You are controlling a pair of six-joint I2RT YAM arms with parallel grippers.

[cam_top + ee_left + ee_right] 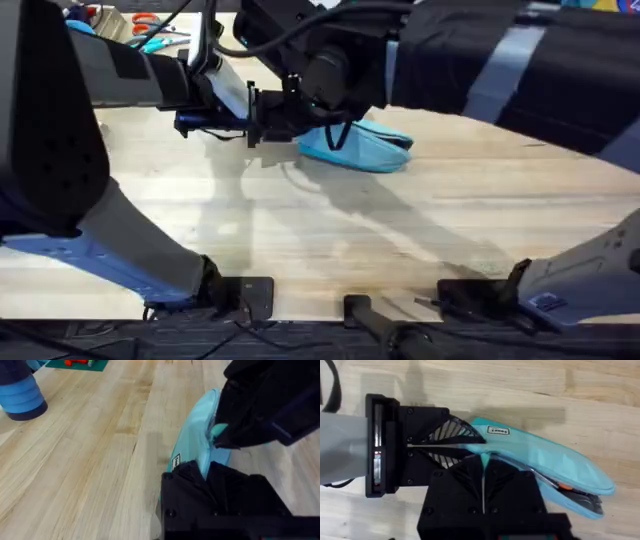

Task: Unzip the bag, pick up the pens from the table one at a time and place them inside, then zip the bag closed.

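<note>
While both pincers, left (420, 446) and right (483, 477), pinched the bag (545, 462) held up above the surface (400, 240), its zip gaped partly, apparently with something already inside; closing remained.

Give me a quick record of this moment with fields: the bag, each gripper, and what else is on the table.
bag: light blue pouch held up above the table, partly open, something orange inside
left gripper: shut on the pouch's end
right gripper: shut on the pouch's teal pull
zipper: partly open toward the far end
other things: blue ribbed object, scissors at the table's far edge
</note>
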